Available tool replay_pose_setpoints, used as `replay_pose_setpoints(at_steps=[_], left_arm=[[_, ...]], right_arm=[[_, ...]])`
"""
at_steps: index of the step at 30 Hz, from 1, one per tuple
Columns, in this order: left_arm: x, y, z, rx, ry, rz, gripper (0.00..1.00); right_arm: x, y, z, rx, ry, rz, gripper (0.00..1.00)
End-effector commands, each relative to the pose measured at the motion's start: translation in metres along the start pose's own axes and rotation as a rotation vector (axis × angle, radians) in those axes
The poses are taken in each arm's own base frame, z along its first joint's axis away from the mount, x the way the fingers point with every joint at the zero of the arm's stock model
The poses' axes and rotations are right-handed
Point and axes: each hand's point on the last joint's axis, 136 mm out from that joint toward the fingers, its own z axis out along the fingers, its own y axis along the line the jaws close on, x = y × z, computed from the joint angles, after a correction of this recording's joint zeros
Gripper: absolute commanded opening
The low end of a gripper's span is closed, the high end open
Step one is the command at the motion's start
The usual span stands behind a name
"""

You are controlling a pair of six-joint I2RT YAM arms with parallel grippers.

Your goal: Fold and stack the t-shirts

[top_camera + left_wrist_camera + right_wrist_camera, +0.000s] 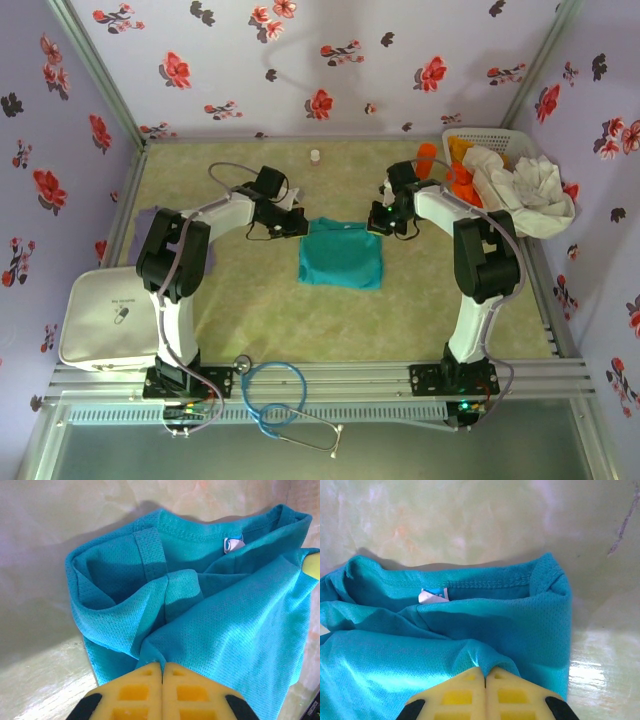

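Top external view: the teal-green t-shirt lies partly folded at the middle of the table, between the two arms. The left gripper is clenched on a pinch of cloth at the shirt's far left corner. The right gripper is likewise clamped on cloth at the far right corner, near the collar label.
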Motion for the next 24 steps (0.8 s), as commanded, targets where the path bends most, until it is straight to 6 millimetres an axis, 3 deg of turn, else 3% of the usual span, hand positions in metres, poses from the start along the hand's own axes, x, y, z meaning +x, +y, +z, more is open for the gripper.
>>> replay_pose_setpoints(at_steps=[1,13,24], left_arm=[[-0.01,-0.029,-0.028,0.038,-0.044,0.034,0.0],[-0.045,-0.042,-0.039,0.022,-0.112,0.111,0.0],[-0.08,-0.026,-0.013,0.026,-0.136,0.165,0.0]], right_arm=[[-0.005,0.015,-0.024,-0.025,-0.05,-0.002,0.0],[-0.024,0.017,-0.026,-0.058,-0.108,0.088,0.0],[-0.039,0.001,-0.012,-0.056,-0.141,0.196,0.0]])
